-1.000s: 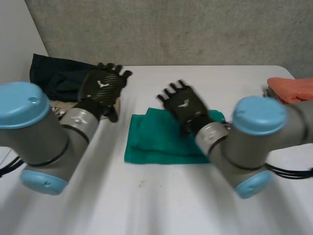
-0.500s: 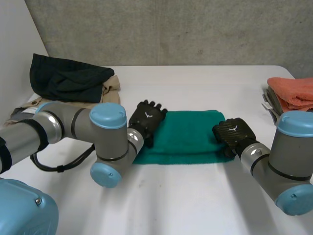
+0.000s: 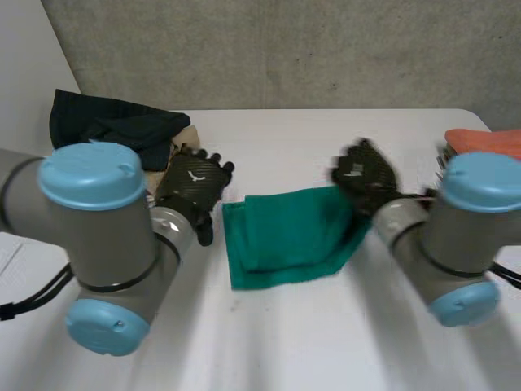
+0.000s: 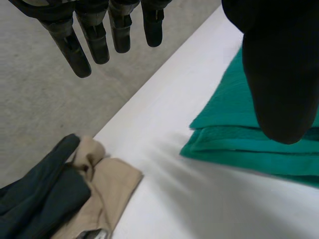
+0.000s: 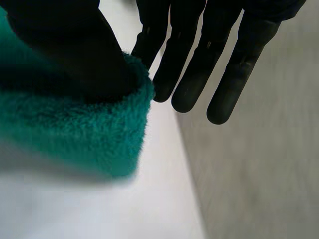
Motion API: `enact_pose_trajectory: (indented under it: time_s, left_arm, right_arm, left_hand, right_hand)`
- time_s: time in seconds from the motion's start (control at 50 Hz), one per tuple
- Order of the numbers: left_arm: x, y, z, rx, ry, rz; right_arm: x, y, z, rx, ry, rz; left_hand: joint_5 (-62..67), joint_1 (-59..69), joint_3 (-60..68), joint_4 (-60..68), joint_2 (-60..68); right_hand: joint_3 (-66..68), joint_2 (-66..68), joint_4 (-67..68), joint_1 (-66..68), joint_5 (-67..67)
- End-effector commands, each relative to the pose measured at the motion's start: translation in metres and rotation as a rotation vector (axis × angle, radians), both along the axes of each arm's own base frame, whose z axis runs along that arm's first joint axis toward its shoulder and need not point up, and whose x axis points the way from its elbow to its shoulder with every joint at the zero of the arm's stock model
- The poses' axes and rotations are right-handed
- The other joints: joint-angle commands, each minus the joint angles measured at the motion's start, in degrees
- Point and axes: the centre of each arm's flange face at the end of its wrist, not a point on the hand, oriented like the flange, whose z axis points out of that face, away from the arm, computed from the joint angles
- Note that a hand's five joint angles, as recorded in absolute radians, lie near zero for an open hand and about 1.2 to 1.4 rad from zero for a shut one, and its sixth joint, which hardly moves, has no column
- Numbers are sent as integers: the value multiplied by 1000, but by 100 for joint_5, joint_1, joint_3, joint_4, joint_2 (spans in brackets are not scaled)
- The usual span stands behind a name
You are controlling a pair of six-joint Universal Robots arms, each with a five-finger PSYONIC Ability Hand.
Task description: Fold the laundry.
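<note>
A folded green towel lies in the middle of the white table, its right end lifted. My right hand is at that right end. In the right wrist view its thumb presses the green towel against the fingers, so it is shut on the cloth. My left hand hovers just left of the towel, touching nothing. In the left wrist view its fingers are straight and spread, and the towel's corner lies under the thumb.
A dark garment lies on beige cloth at the table's back left, also beyond my left hand as the dark garment and beige cloth. Folded orange towels sit at the right edge.
My right hand has shut on the towel's right end and raised it. My left hand has come off the towel and moved left. The towel has shifted and turned slightly.
</note>
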Motion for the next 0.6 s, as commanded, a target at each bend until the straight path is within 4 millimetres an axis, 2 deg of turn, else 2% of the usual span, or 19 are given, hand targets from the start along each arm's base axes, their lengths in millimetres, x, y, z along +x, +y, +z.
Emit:
enact_pose_trajectory:
  time_s: [0.02,0.08,0.1,0.14,0.16,0.18,0.24,0.26,0.32,0.34,0.38,0.44,0.5,0.52,0.58,0.6]
  left_arm:
    - [32,-18,6,-5,5,99]
    - [37,-23,5,-11,10,119]
    - [37,-23,5,-15,12,121]
    - [37,-24,6,-21,16,122]
    - [37,-25,6,-24,18,122]
    - [37,-26,7,-30,23,123]
    - [34,-30,13,-63,48,123]
    - [31,-33,19,-91,76,120]
    - [25,-38,30,-136,130,109]
    - [21,-41,36,-156,168,94]
    - [14,-42,42,-166,211,64]
    - [-4,-41,46,-150,279,-26]
    - [-29,-35,33,-84,325,-146]
    - [-44,-32,25,-49,340,-211]
    - [-58,-28,9,8,330,-270]
    - [-63,-30,-6,53,307,-277]
  right_arm:
    - [77,81,-31,24,-10,458]
    - [85,97,-57,88,31,505]
    - [85,96,-62,107,41,474]
    - [84,90,-60,115,45,414]
    - [82,88,-58,117,48,379]
    - [79,84,-57,134,36,324]
    - [75,81,-50,182,-43,277]
    - [71,74,-30,214,-148,265]
    - [55,57,10,259,-346,216]
    - [42,44,34,295,-475,173]
    - [35,36,47,344,-579,141]
    - [19,23,48,469,-693,52]
    - [8,10,47,523,-698,-26]
    - [6,5,39,562,-675,-70]
    - [6,-1,28,606,-642,-117]
    - [6,-6,21,620,-624,-140]
  left_hand:
    - [-223,-40,-185,-129,-155]
    - [-239,-57,-202,-145,-172]
    - [-256,-74,-218,-162,-189]
    - [-256,-74,-219,-162,-189]
    - [-256,-74,-219,-162,-189]
    - [-256,-74,-219,-162,-189]
    - [-261,-79,-223,-167,-193]
    - [-261,-79,-223,-167,-193]
    - [-261,-79,-223,-167,-193]
    - [-261,-79,-223,-167,-193]
    - [-261,-79,-223,-167,-193]
    - [-261,-79,-223,-167,-193]
    - [-261,-79,-223,-167,-193]
    - [-261,-79,-223,-167,-193]
    - [-261,-79,-223,-167,-193]
    - [-261,-79,-223,-167,-193]
  right_hand:
    - [1176,1245,1133,1607,1232]
    - [1176,1245,1133,1607,1232]
    - [-1049,-981,-1092,-618,-994]
    - [-4303,-4235,-4346,-3872,-4247]
    - [-5550,-5482,-5593,-5120,-5495]
    - [-5824,-5755,-5867,-5393,-5768]
    - [-5824,-5755,-5867,-5393,-5768]
    - [-5824,-5755,-5867,-5393,-5768]
    - [-5824,-5755,-5867,-5393,-5768]
    - [-5824,-5755,-5867,-5393,-5768]
    - [-5824,-5755,-5867,-5393,-5768]
    - [-5824,-5755,-5867,-5393,-5768]
    - [-5824,-5755,-5867,-5393,-5768]
    - [-5824,-5755,-5867,-5393,-5768]
    - [-5824,-5755,-5867,-5393,-5768]
    - [-5824,-5755,-5867,-5393,-5768]
